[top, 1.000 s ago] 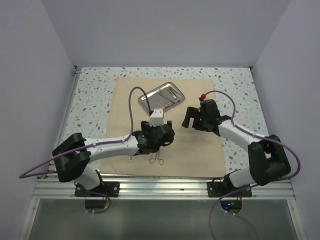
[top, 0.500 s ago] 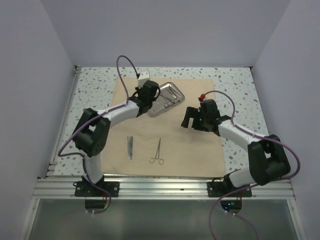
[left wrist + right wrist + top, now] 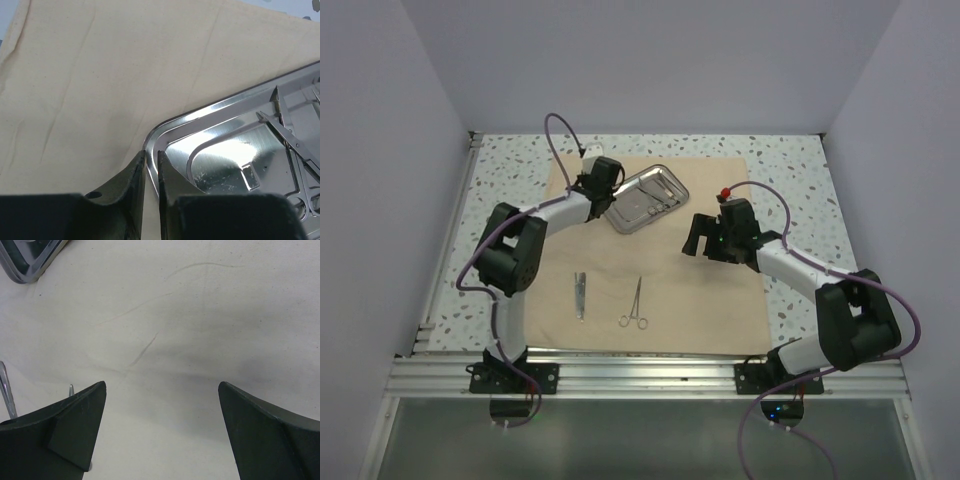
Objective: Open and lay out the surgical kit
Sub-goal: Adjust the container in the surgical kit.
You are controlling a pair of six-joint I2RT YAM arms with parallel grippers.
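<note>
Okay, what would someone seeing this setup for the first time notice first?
The shiny rectangular steel tray at the far side of the beige cloth wrap, its corner rim pinched by the left gripper. Nearer, a thin silver scissor-like instrument and a straight silver tool lie apart on the cloth.

Cloth wrap [image 3: 665, 285]: was plain beige-tan.
Steel tray [image 3: 645, 197]: was bright mirror silver, with white glare and dark reflections in the left wrist view.
Forceps [image 3: 634, 305] and a second, straight instrument [image 3: 580, 296]: were silver.
Tabletop [image 3: 510, 180]: was white, speckled with grey and dark flecks.
Left arm [image 3: 555, 208] and right arm [image 3: 790, 262]: were white with black joints.
Cables [image 3: 557, 115]: were purple.
Left gripper [image 3: 151, 160] and right gripper [image 3: 161, 385]: were dark, near black.
Knob [image 3: 726, 192] on the right arm: was red.
Walls [image 3: 650, 60]: were pale lavender-grey.
</note>
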